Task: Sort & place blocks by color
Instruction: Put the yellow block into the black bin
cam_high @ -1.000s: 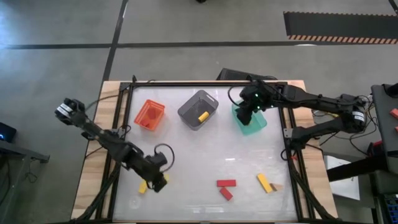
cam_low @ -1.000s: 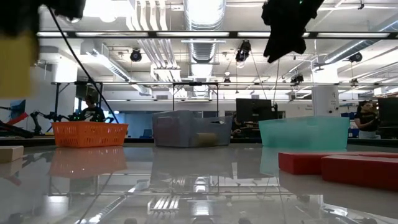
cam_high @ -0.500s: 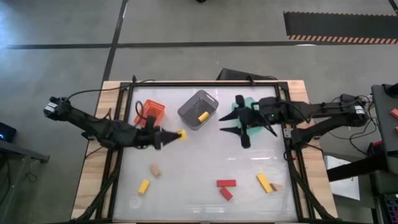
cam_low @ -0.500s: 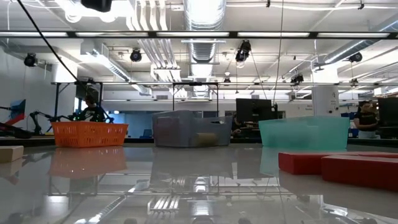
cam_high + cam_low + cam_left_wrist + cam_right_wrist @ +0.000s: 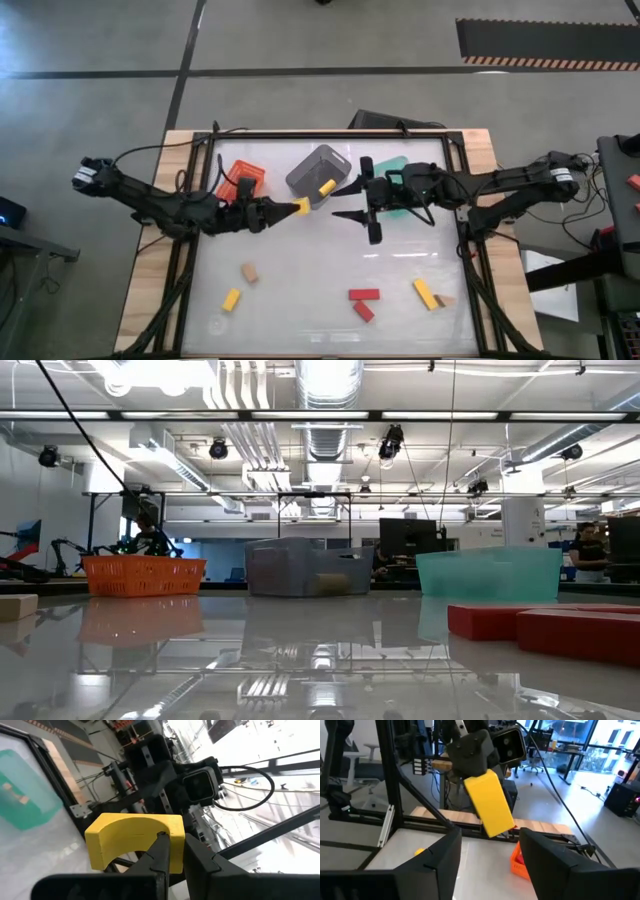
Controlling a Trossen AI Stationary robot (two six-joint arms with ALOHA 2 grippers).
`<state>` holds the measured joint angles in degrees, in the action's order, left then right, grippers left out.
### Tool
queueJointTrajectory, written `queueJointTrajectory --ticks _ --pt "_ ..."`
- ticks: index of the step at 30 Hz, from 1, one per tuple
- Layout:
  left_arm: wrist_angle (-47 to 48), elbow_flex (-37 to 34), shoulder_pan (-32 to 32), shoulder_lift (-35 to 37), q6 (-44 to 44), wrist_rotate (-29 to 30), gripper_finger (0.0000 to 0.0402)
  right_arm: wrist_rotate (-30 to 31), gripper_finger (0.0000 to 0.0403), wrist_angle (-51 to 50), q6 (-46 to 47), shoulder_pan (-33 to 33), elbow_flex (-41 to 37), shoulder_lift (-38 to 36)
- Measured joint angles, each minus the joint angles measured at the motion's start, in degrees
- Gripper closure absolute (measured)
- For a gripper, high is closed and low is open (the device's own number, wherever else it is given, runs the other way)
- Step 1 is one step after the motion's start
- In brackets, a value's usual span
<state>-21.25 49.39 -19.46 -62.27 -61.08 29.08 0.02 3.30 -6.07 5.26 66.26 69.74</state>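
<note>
High view: left gripper (image 5: 291, 208) pinches a yellow arch block (image 5: 302, 207) just beside the grey bin (image 5: 316, 169), which has a yellow block (image 5: 326, 187) inside. Right gripper (image 5: 350, 201) has its fingers spread wide, nothing between them, between the grey bin and the green bin (image 5: 395, 166). Orange bin (image 5: 240, 180) sits partly under the left arm. On the table (image 5: 320, 270): tan block (image 5: 249, 272), small yellow block (image 5: 231, 299), two red blocks (image 5: 363, 300), long yellow bar (image 5: 426, 294) touching a small tan piece (image 5: 446, 300).

Low view: no grippers showing. Orange bin (image 5: 143, 575), grey bin (image 5: 308, 568), green bin (image 5: 490, 573) in a row at the back; red blocks (image 5: 540, 627) close on the right, tan block (image 5: 17, 606) at the left edge.

Left wrist view: fingers (image 5: 167, 855) clamped on the yellow arch block (image 5: 134, 839); green bin (image 5: 22, 796) behind.

Right wrist view: own fingers (image 5: 432, 865) wide apart; opposite, the left gripper holding the yellow block (image 5: 489, 802), orange bin (image 5: 520, 861) beyond.
</note>
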Motion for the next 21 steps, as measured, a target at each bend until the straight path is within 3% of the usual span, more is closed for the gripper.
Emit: queueJointTrajectory --ticks 7,21 --pt "-5.2 0.2 0.3 -3.4 -0.3 0.0 0.0387 -0.5 0.0191 1.7 -0.9 0.0 0.0 1.6" --pt "-17.3 1.4 1.1 -13.5 -1.5 -1.5 0.0387 -3.2 0.0193 1.2 -1.7 0.1 0.0 3.3"
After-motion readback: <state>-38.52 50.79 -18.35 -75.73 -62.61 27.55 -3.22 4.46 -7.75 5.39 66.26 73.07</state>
